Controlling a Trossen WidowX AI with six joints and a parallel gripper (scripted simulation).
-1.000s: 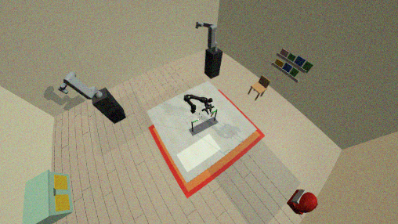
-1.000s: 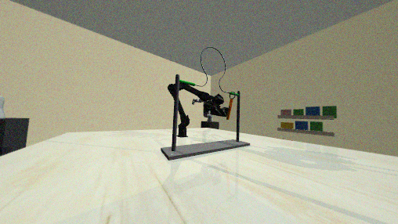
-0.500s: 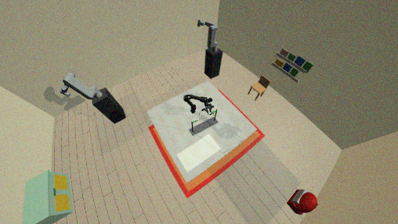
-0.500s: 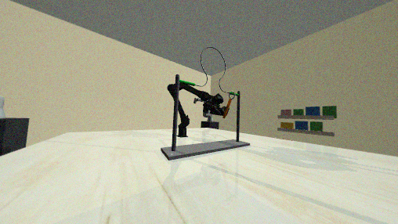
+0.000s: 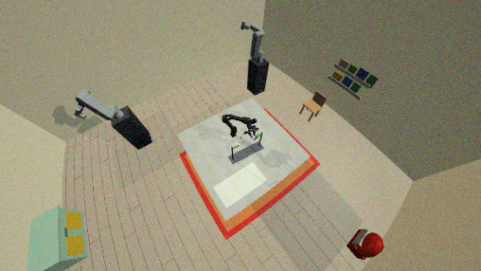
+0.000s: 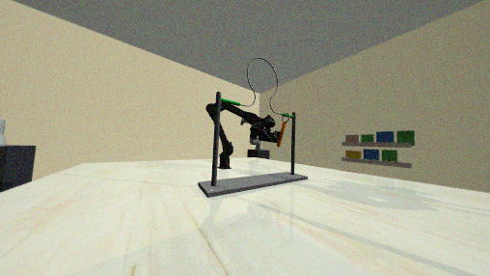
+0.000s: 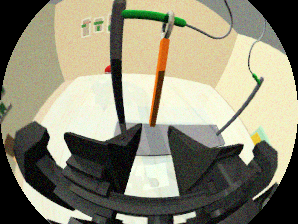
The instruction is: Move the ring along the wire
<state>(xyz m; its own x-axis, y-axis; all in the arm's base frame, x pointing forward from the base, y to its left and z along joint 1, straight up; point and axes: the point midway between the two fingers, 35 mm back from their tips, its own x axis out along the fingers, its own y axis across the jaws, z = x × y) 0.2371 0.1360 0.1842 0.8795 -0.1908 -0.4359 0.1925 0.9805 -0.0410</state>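
The ring (image 6: 285, 117) (image 7: 168, 24) hangs around the green part (image 7: 142, 14) next to the right post (image 6: 293, 150) in the exterior view, which is the left post in the wrist view. Its orange handle (image 6: 282, 134) (image 7: 159, 75) points down, slightly tilted. My gripper (image 7: 155, 128) is open, its fingers a moderate gap apart. The handle's lower end shows just past the fingertips, in line with the gap; the exact distance is hard to tell. The thin grey wire (image 6: 258, 58) loops up and over to the other green part (image 6: 231, 102) (image 7: 256, 78), by the other post (image 6: 216, 140) (image 7: 240, 107).
Both posts stand on a grey base (image 6: 251, 184) (image 5: 247, 153) on the marble-like table. The near post (image 7: 117, 75) rises just left of the handle in the wrist view. A pale rectangle (image 5: 240, 185) lies on the table beyond the base. Two other arms stand on dark pedestals off the table.
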